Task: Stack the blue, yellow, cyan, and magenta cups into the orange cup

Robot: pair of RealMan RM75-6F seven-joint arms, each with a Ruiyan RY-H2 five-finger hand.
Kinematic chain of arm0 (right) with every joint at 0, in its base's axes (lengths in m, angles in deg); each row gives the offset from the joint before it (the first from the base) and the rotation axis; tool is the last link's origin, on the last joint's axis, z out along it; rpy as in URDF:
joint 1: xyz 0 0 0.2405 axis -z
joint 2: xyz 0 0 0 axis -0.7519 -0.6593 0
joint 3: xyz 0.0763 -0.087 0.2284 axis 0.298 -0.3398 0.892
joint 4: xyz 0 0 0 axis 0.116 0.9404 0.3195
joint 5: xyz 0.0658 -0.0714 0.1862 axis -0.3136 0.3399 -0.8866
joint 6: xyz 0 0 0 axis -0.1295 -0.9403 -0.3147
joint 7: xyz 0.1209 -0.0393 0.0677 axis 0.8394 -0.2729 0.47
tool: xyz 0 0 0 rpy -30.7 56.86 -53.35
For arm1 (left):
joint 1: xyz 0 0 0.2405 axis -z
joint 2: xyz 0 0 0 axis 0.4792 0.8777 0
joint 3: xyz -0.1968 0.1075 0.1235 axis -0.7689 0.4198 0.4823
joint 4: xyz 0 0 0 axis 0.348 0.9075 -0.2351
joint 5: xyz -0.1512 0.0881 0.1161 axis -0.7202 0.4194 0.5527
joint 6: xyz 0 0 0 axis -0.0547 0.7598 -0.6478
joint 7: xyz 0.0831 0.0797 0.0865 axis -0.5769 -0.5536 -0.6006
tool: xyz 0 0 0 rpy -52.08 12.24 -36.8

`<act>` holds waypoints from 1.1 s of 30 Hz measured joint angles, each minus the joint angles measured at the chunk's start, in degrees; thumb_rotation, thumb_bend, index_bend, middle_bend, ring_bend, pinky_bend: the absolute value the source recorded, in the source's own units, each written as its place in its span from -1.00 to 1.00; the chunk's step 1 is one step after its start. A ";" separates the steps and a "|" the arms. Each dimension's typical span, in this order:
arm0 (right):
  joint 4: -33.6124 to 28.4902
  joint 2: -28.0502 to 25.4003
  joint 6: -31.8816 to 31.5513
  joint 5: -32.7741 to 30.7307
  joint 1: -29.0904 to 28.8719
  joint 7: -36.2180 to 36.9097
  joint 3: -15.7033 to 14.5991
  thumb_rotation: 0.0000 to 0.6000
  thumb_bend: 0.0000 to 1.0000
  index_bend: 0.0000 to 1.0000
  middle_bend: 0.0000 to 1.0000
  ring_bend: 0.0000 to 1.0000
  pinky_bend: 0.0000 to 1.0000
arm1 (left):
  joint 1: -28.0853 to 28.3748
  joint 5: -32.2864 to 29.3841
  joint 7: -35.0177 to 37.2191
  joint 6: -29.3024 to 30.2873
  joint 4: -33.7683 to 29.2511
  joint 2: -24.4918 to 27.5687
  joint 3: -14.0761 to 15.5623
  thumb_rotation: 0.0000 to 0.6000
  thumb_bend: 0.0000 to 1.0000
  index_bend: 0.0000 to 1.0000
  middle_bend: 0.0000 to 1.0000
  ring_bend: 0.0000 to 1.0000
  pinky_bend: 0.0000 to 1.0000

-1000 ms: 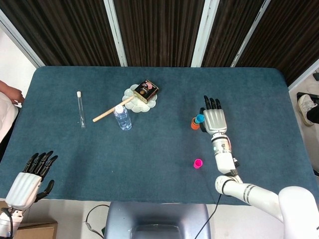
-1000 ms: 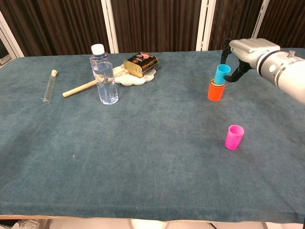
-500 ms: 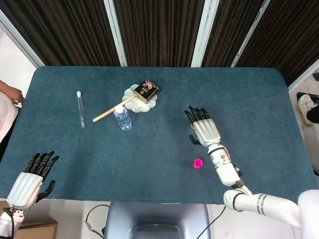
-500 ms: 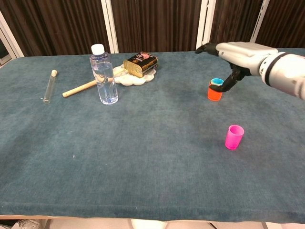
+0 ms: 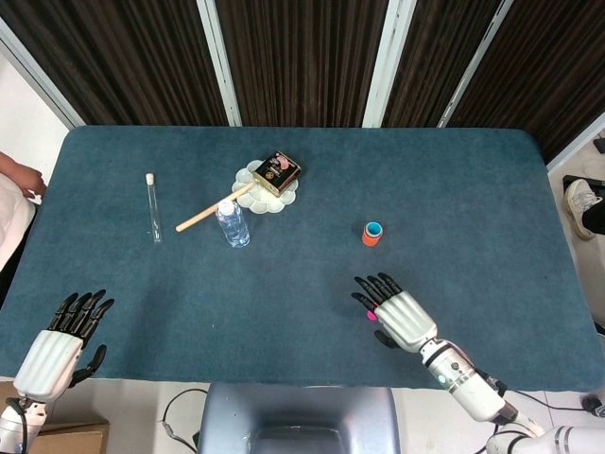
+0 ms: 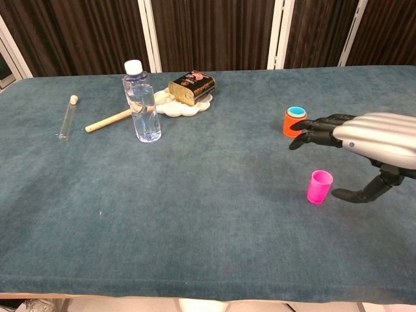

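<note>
The right hand [image 5: 401, 313] hovers over the near side of the table [image 5: 454, 180], fingers spread and extended, thumb hanging below; it holds nothing. The magenta cup [image 6: 319, 186] stands upright directly beneath it, between thumb and fingers in the chest view but touching neither as far as can be seen. From the head view only a sliver of that cup [image 5: 371, 315] shows at the hand's nine o'clock edge.

The orange cup [image 5: 371, 235] stands upright at twelve o'clock from the right hand, well apart, with the cyan cup [image 6: 296, 112] nested inside so only its rim shows. Blue and yellow cups cannot be made out.

The left hand [image 5: 59, 345] rests off the table's near left corner, fingers straight and apart, empty.

At ten o'clock from the orange cup lie a water bottle [image 6: 142, 101], a wooden stick [image 6: 113, 119], a plate [image 6: 184, 107] bearing a dark tin [image 6: 192, 86], and a glass tube [image 6: 67, 117].
</note>
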 measured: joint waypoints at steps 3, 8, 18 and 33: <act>3.12 1.30 0.12 -1.16 0.35 0.30 0.97 1.00 -0.10 -0.31 -1.00 -1.00 -1.00 | 0.12 -0.20 0.01 -0.34 0.03 -0.04 -0.05 1.00 -0.06 -1.00 -1.00 -1.00 -0.88; 6.68 3.46 1.61 -3.07 0.33 0.39 2.25 1.00 -0.10 -0.16 -1.00 -1.00 -1.00 | 0.25 -0.35 -0.10 -0.60 0.03 -0.09 -0.08 1.00 -0.07 -1.00 -1.00 -1.00 -0.88; 8.98 6.10 3.72 -4.03 -0.04 0.02 3.17 1.00 -0.10 0.02 -1.00 -1.00 -1.00 | 0.24 -0.41 0.16 -0.47 0.11 -0.02 -0.12 1.00 -0.07 -1.00 -1.00 -1.00 -0.88; 8.85 7.02 2.86 -5.12 0.45 -1.15 4.67 1.00 -0.07 0.21 -0.93 -1.00 -1.00 | 0.24 -0.60 0.17 -0.52 0.07 0.00 -0.15 1.00 -0.07 -1.00 -1.00 -1.00 -0.88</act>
